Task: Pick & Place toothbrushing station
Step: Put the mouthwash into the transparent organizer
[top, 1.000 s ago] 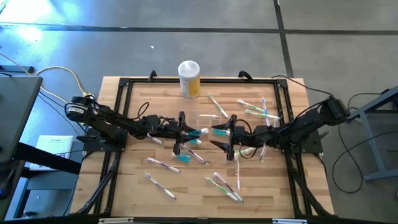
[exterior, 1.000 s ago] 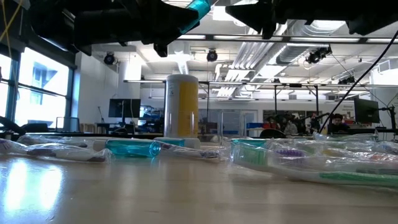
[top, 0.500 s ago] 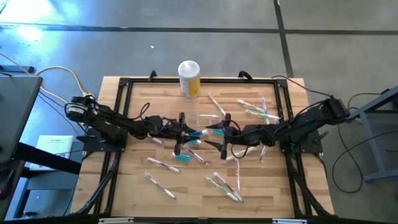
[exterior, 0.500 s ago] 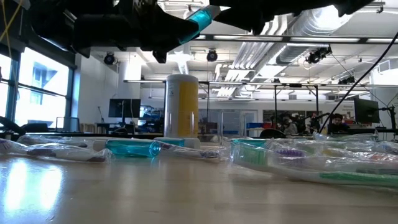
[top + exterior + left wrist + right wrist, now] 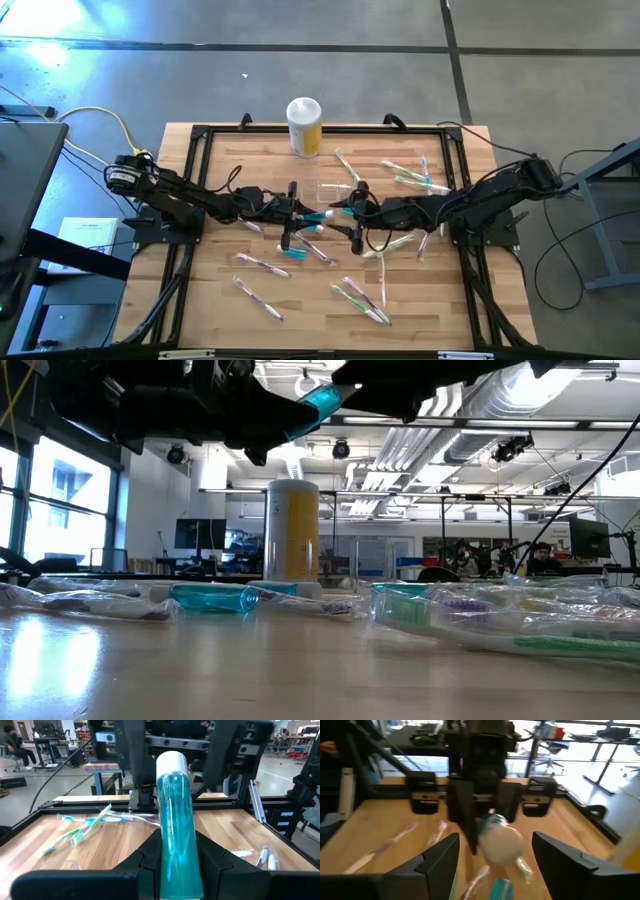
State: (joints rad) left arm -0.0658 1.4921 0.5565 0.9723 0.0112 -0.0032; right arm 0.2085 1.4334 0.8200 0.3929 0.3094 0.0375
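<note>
Teal, translucent and capped in white, a slim plastic tube [image 5: 177, 845] is clamped between the left gripper [image 5: 293, 215]'s fingers above mid-table, its cap pointing at the right gripper [image 5: 355, 213], whose fingers [image 5: 440, 860] are spread wide on either side of that cap. The small clear plastic toothbrushing station [image 5: 330, 188] stands on the wooden table [image 5: 430, 300] just behind the two grippers, in front of a yellow canister with a white lid [image 5: 304, 126], among scattered wrapped toothbrushes [image 5: 362, 301].

Both arms reach high over the table toward the middle from opposite sides, wrists level, facing each other. The left gripper [image 5: 300, 215] is clamped, fingers [image 5: 212, 862] pressed inward. The right gripper [image 5: 345, 213] has its fingers [image 5: 440, 857] spread wide, just beside the left one.
</note>
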